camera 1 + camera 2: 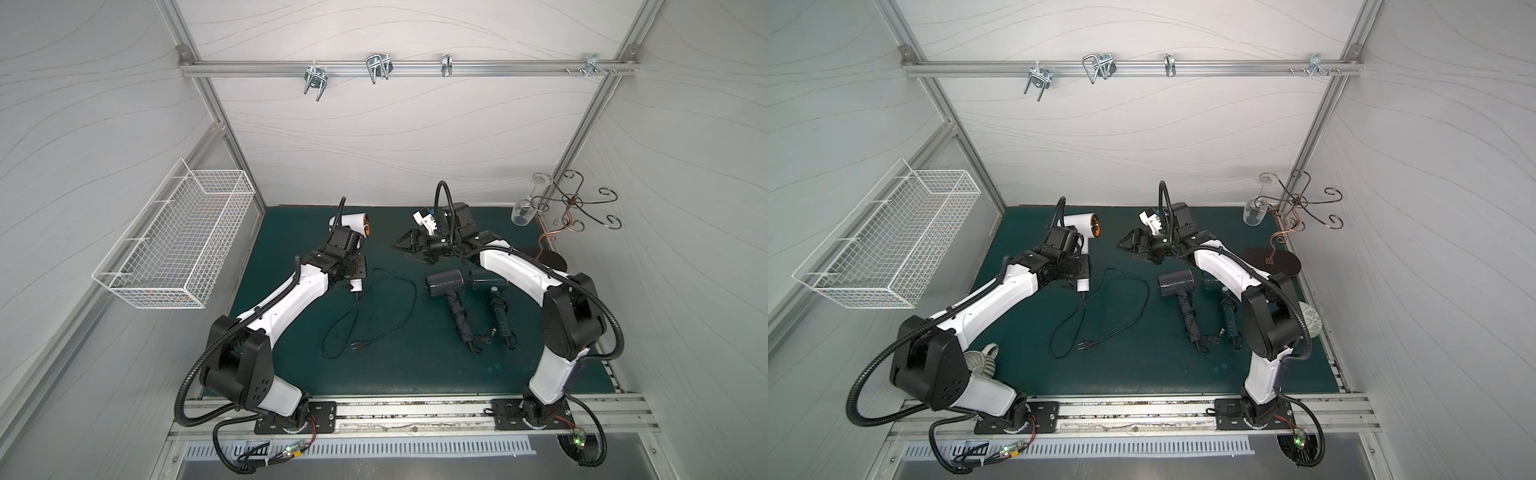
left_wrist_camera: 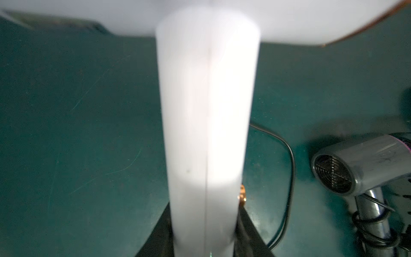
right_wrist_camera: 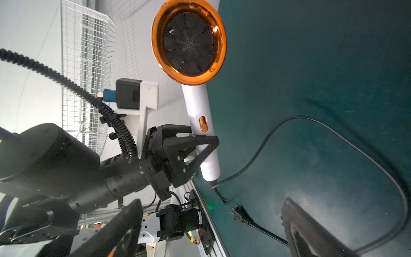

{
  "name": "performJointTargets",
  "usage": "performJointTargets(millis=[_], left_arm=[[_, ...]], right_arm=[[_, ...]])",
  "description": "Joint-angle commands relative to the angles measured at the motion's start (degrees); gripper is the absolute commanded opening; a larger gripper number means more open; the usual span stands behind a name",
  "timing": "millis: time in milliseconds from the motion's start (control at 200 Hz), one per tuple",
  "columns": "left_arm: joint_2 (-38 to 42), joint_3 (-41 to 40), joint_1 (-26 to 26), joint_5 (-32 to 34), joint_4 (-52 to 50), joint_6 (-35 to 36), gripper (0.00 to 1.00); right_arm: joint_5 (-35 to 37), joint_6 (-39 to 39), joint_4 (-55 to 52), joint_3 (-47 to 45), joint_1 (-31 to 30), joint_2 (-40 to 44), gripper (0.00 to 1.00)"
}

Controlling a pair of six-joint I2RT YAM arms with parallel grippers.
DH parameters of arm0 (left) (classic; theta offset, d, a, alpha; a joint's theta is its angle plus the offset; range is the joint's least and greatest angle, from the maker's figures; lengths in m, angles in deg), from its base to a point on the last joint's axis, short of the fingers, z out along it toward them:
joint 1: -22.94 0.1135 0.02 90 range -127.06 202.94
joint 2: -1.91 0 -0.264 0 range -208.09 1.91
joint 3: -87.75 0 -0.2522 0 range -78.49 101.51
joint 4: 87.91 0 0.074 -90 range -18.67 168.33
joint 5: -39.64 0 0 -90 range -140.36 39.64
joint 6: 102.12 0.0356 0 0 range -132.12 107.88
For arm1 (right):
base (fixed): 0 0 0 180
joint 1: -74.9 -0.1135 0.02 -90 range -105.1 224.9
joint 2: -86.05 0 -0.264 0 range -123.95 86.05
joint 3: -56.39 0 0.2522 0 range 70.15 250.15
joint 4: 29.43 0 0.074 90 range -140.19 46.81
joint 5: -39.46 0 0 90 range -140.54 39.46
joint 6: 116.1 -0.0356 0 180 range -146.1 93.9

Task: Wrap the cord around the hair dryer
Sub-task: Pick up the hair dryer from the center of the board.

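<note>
- The left pincer (image 3: 204,146) is clenched round the lower handle of the white hair dryer (image 1: 351,219), just under its copper button.
- The dryer sits at about 11 o'clock from the middle of the green counter (image 1: 395,374). Its orange-rimmed mouth faces toward 3 o'clock and its handle points back toward 6.
- From the right wrist view the dryer looks lifted off the counter, though I can't be sure.
- The cord (image 3: 298,116) leaves the butt of the handle and lies slack on the counter in a wide loop near the centre, with no turn taken round the handle.
- The plug (image 1: 357,345) lies flat at about 7 o'clock from the centre.
- The right pincer (image 1: 405,252) hangs at roughly 1 o'clock, its jaws spread wide with nothing between them, pointing toward the dryer but well apart from it.
- At 3 o'clock lie a grey dryer (image 1: 442,282) and a dark green dryer (image 1: 486,279) side by side, each with its cord coiled round its handle.
</note>
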Motion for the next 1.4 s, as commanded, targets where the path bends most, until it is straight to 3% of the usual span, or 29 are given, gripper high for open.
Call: performJointTargets(millis=[0, 400, 935, 1391], left_arm=[[2.7, 3.43, -0.91, -1.62, 4.8, 1.54, 0.0], [6.83, 3.68, -2.9, -5.51, 5.73, 0.88, 0.0], [7.36, 3.6, -4.27, -8.29, 6.34, 1.63, 0.0], [8.29, 1.39, -4.25, -13.34, 7.54, 3.18, 0.0]], right_arm=[[-0.92, -3.38, 6.02, 1.78, -1.62, -1.94, 0.91], [-0.07, -8.11, 16.89, 4.3, -4.54, -8.02, 0.69], [2.2, -14.98, 35.4, 2.92, -6.8, -12.34, 0.63], [-4.69, -25.15, 52.62, 2.09, -6.01, -17.98, 0.49]])
